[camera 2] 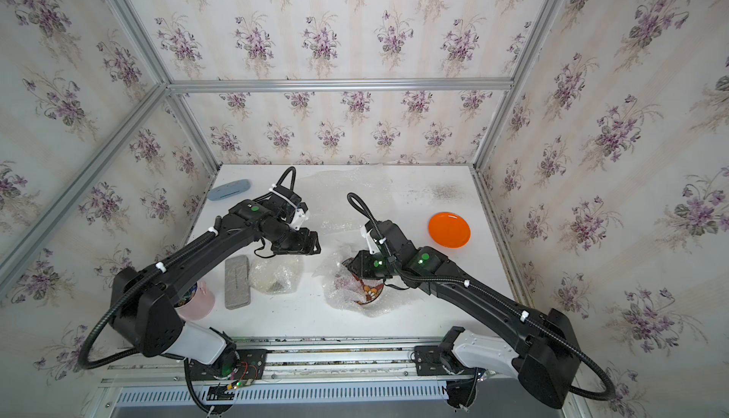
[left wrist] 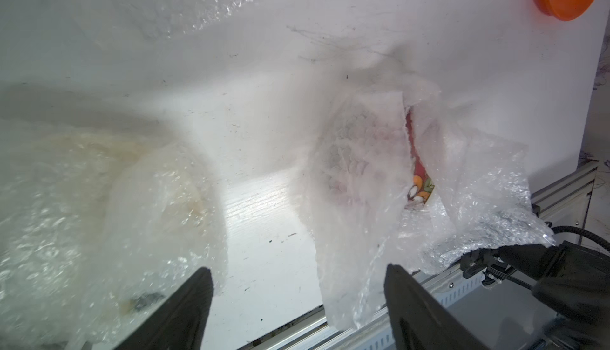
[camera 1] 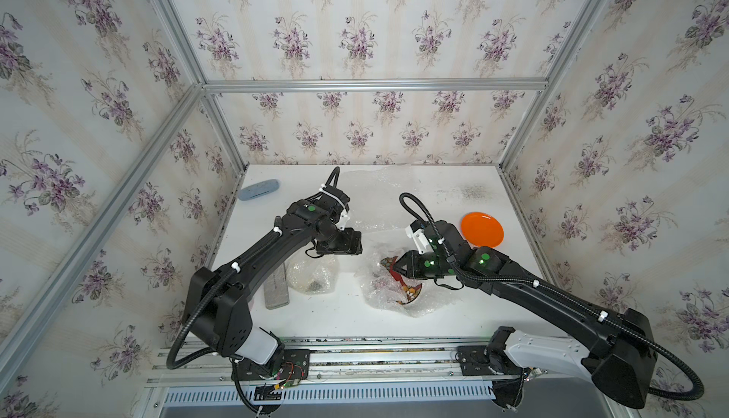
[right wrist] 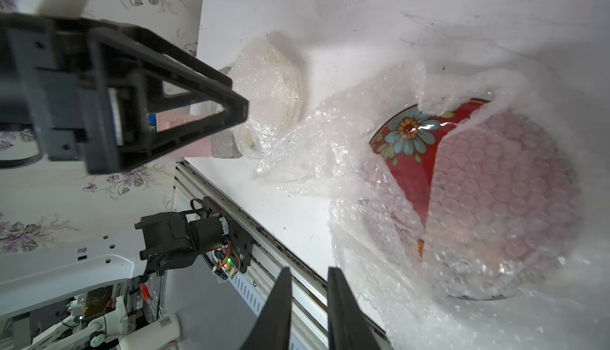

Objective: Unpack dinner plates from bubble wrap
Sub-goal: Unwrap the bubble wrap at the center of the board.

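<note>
Dark red flowered round plate (right wrist: 419, 153) lies right of centre, half-swaddled in clear bubble wrap (right wrist: 495, 199). My left pincer (left wrist: 297, 269) hangs released, left of it. My right pincer (right wrist: 308, 269), nearly closed, is nearer, at its far rim. Whether it pinches wrap, I cannot tell.

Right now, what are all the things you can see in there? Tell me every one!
orange plate: one, bright orange, bare, right side toward the back.
flowered plate: one, dark red, front middle, half out of its bubble wrap.
wrapped plate: one, cream, left of the red one, fully covered.
loose sheet: one, clear bubbly plastic, back middle.
oval thing: one, pale blue, back left corner.
flat block: one, grey, front left.
cup: one, pink, front left corner, partly hidden.
table: one, white.
left gripper: one, black, open.
right gripper: one, black, jaws slightly apart, beside the flowered plate.
</note>
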### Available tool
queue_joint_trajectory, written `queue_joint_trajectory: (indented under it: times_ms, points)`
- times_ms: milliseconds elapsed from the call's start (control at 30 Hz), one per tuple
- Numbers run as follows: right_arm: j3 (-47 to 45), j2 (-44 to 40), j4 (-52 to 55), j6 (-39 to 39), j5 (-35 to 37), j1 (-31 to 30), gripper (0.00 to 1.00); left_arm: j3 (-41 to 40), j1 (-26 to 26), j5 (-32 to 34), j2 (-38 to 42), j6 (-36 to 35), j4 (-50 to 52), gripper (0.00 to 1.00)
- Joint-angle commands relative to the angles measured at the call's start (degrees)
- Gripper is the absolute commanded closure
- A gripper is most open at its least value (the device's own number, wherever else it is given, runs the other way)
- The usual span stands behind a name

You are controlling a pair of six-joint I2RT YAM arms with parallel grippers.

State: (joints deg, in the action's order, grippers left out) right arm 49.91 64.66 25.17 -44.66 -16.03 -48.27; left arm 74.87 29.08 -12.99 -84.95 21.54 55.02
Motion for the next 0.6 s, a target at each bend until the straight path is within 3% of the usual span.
queue_joint_trajectory:
  times_ms: [0,100,267,567]
  points:
    - [-1.1,-2.3,1.6,-9.2,5.4,-3.2,0.76,1.2,0.0,1.3,4.8,0.0,5.4,0.12]
    - [-3.1,-4.1,2.9,-14.6,8.8,-6.9,0.75,2.3,0.9,-5.2,7.6,2.5,4.8,0.12]
    - [-5.1,-5.6,5.3,-21.2,15.6,-11.8,0.75,6.8,6.7,-9.8,5.1,2.6,2.1,0.12]
    - [-7.9,-15.0,12.1,-33.4,26.7,-12.1,0.79,4.7,15.0,-15.4,-4.7,7.8,-11.5,0.12]
